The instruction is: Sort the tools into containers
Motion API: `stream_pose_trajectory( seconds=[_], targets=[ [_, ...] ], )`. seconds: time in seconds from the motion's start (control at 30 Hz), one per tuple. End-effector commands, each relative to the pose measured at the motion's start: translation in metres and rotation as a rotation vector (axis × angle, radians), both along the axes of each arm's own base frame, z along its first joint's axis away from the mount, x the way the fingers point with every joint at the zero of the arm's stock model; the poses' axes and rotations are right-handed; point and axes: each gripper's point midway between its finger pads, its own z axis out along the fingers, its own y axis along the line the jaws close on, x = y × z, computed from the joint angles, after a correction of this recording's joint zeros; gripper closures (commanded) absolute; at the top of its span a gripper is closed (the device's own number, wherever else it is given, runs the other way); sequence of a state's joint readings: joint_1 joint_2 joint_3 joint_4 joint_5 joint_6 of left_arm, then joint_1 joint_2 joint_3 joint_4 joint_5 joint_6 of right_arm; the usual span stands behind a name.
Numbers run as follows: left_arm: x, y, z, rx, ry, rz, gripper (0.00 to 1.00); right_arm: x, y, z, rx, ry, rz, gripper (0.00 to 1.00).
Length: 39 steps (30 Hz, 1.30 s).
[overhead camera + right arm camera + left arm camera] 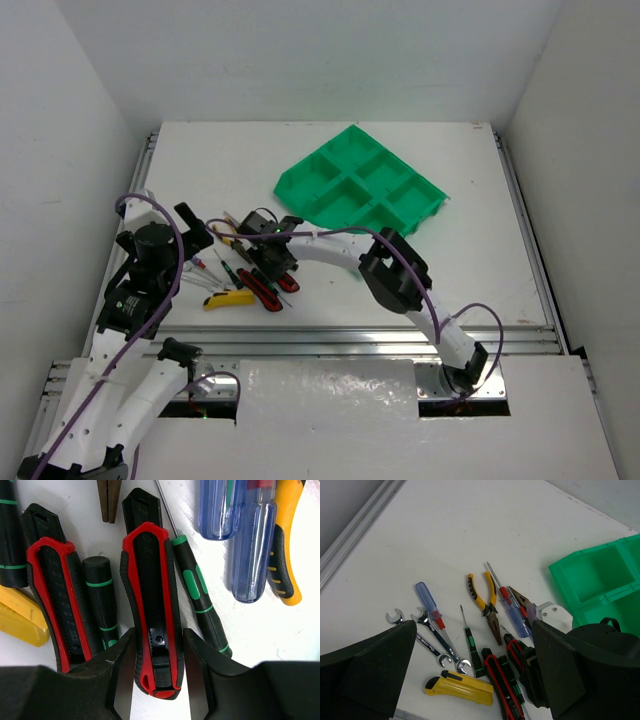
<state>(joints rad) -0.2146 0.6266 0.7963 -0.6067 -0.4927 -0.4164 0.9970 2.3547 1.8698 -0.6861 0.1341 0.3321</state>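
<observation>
Top external shows you the white table [480, 260], with the green tray [360, 190] lying skewed at its far middle, well apart from the tools heaped near the left arm. The right arm covers part of that heap. The left end effector [470, 672] hangs wide open above 2 wrenches [442, 642], yellow pliers [487, 605] and a yellow knife [460, 687], and its fingers cut off the view on both sides. The right end effector [157, 680] is closed on a red-and-black knife [152, 605] that lies flat on the table, its pads against both flanks. One pad hides the end of a second red knife [57, 610].
</observation>
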Motion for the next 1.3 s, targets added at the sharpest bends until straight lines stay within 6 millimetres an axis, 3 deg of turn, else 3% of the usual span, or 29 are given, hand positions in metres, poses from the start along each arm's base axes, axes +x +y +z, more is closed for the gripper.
stream_pose_trajectory(
  seconds=[0.0,0.1,0.13,0.2,0.23,0.3,0.53,0.7,0.87,0.97,1.0,1.1,1.17,1.2,1.27],
  targets=[
    [0.004,0.0,0.014,-0.014,-0.057,0.001,0.01,0.0,-0.009,0.0,-0.019,-0.024,-0.007,0.61],
    [0.005,0.0,0.015,-0.013,-0.059,-0.001,0.01,-0.006,-0.014,-0.008,-0.019,-0.007,-0.01,0.64],
    [0.004,0.0,0.015,-0.013,-0.058,-0.001,0.01,-0.007,-0.015,-0.008,-0.019,-0.004,-0.011,0.69],
    [0.005,0.0,0.015,-0.013,-0.058,-0.001,0.01,-0.01,-0.017,-0.008,-0.015,0.002,-0.015,0.88],
    [0.005,0.0,0.014,-0.013,-0.056,-0.001,0.01,-0.01,-0.015,0.001,0.005,-0.007,-0.015,0.94],
    [0.005,0.0,0.014,-0.013,-0.056,-0.001,0.01,-0.012,-0.015,0.009,0.021,-0.01,-0.011,0.95],
    [0.005,0.0,0.014,-0.012,-0.055,-0.001,0.01,-0.01,-0.014,0.096,0.195,-0.115,-0.015,0.96],
    [0.005,0.0,0.014,-0.012,-0.055,-0.001,0.01,-0.004,-0.035,0.131,0.223,-0.177,-0.056,0.97],
    [0.005,-0.001,0.014,-0.014,-0.055,-0.004,0.01,0.034,-0.089,0.159,0.248,-0.241,-0.209,0.98],
    [0.005,-0.001,0.014,-0.013,-0.056,-0.007,0.01,0.071,-0.143,0.166,0.242,-0.29,-0.382,0.99],
    [0.005,-0.001,0.014,-0.013,-0.054,-0.006,0.01,0.081,-0.159,0.177,0.276,-0.309,-0.451,0.99],
    [0.006,-0.002,0.013,-0.013,-0.052,-0.01,0.01,0.129,-0.237,0.178,0.288,-0.355,-0.685,0.99],
    [0.006,-0.003,0.013,-0.014,-0.05,-0.013,0.01,0.147,-0.259,0.182,0.297,-0.369,-0.742,0.99],
    [0.006,-0.002,0.013,-0.013,-0.051,-0.014,0.01,0.159,-0.281,0.171,0.265,-0.361,-0.788,0.99],
    [0.007,-0.003,0.013,-0.014,-0.051,-0.017,0.01,0.173,-0.297,0.172,0.247,-0.354,-0.83,0.99]
  ],
)
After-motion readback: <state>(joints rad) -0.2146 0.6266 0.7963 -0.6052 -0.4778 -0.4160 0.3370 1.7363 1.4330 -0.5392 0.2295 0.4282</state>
